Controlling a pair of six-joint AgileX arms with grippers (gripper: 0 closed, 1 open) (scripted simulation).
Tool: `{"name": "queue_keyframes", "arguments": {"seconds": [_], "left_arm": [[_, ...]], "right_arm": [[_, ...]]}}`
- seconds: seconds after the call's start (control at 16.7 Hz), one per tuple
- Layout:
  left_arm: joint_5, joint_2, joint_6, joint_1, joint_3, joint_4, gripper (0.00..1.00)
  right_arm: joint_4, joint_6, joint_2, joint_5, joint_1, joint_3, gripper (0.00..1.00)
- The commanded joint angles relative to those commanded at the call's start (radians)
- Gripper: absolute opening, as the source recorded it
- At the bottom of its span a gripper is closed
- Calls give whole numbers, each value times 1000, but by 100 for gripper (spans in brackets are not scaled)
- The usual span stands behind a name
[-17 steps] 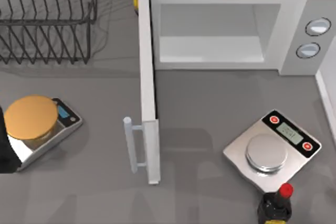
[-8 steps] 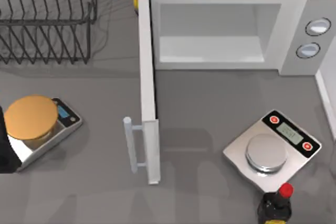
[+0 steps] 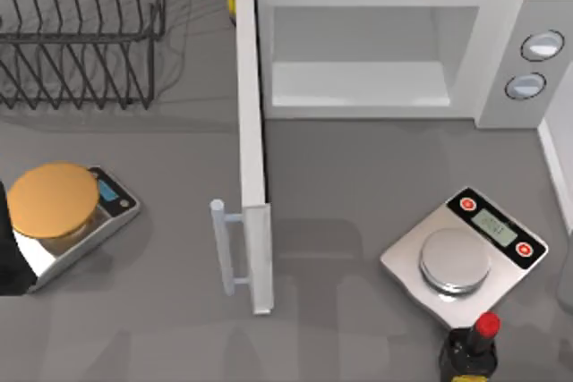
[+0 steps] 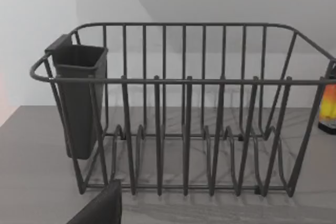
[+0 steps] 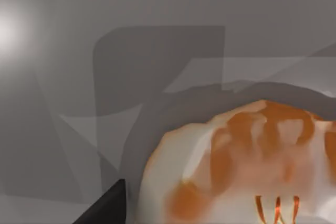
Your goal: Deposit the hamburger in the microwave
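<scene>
Grey surface (image 3: 358, 176) carries the white microwave (image 3: 385, 51), door (image 3: 252, 158) swung wide. A pale tan hamburger (image 5: 247, 166) with orange patches sits close under the right wrist camera; that hand's grip can't be told.

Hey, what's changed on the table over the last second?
Almost nothing. A faint grey shape has come in at the top view's right edge, beside the silver scale; I cannot tell what it is. The microwave, its open door, the orange-topped scale and the wire rack stayed where they were.
</scene>
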Motion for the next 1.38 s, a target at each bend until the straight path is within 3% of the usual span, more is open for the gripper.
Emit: {"name": "queue_keyframes", "arguments": {"seconds": [0.06,0.84,1.32,1.38], "left_arm": [[0,0,0,0,0,0,100],[0,0,0,0,0,0,100],[0,0,0,0,0,0,100],[0,0,0,0,0,0,100]], "right_arm": [[0,0,0,0,0,0,100],[0,0,0,0,0,0,2],[0,0,0,0,0,0,0],[-111,19,-69,-5,-1,49,0]]}}
